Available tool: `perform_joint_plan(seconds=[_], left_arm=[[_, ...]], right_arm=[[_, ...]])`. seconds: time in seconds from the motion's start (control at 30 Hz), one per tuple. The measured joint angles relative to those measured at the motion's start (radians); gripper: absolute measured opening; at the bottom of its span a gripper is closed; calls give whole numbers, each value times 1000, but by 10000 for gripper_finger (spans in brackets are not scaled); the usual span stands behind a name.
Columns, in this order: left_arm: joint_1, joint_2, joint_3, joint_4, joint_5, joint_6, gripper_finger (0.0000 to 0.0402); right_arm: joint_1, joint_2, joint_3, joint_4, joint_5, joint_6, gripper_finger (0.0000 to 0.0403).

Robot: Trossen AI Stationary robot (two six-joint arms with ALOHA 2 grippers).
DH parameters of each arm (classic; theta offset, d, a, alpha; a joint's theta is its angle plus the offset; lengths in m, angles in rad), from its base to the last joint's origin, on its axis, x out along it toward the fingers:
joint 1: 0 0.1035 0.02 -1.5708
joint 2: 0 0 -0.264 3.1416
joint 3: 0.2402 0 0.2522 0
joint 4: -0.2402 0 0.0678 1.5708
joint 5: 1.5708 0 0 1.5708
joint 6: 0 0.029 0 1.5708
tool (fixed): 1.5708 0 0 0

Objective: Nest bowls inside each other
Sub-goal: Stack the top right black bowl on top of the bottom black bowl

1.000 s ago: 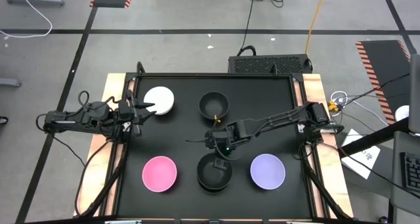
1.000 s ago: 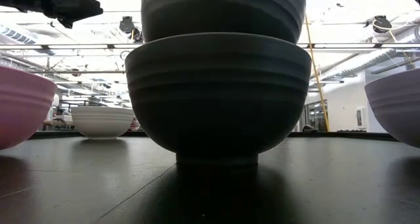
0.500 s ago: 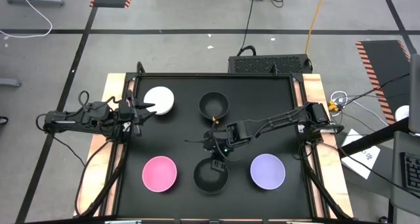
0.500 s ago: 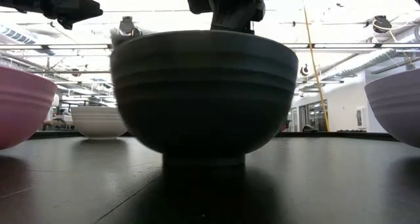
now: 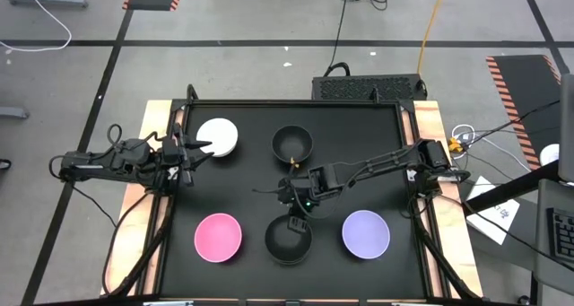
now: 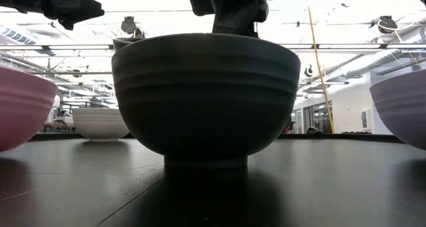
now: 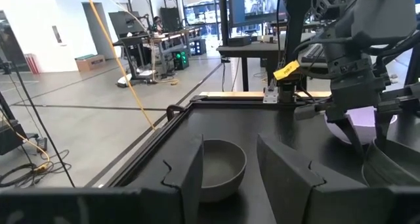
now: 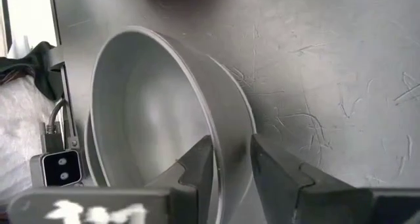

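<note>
Two black bowls [image 5: 289,240] sit nested near the table's near edge, between the pink bowl [image 5: 219,237] and the lavender bowl [image 5: 366,233]. My right gripper [image 5: 299,219] stands over the stack's far rim, shut on the upper bowl. In the low view the stack [image 6: 206,94] rests on its foot, and the upper bowl's rim peeks out at the left. A third black bowl [image 5: 291,143] and the white bowl [image 5: 218,137] stand on the far half. My left gripper [image 5: 204,146] hovers open beside the white bowl. My right gripper holds the upper black bowl by its far rim [image 8: 226,135], one finger [image 8: 200,168] inside the bowl and the other outside. The fingers come from above, pointing down. The bowl sits inside the lower black bowl, which stands on the table.
Raised wooden rails [image 5: 435,162] border the black table top on the left and right. Bare table lies between the far and near rows of bowls. In the left wrist view the far black bowl [image 7: 220,168] lies ahead, with the right arm [image 7: 354,73] beyond it.
My right gripper has moved down with the black bowl, which was held above the other black bowl and now sits sunk into it. The stack has shifted slightly toward the table's left and near edge. The left arm has kept still.
</note>
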Motion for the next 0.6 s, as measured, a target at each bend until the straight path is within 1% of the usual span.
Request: perform_joint_plan(seconds=[0.1, 0.27, 0.3, 0.6], left_arm=[[0, 0, 0, 0, 0, 0, 147], [0, 0, 0, -1, 0, 0, 147], [0, 0, 0, -2, 0, 0, 147], [0, 0, 0, -8, 0, 0, 147]], right_arm=[[-8, 0, 0, -7, -54, -3, 80], [-16, 0, 0, -21, -74, -27, 14], [-16, 0, 0, -20, -78, -28, 8], [-16, 0, 0, -33, -67, -34, 5]])
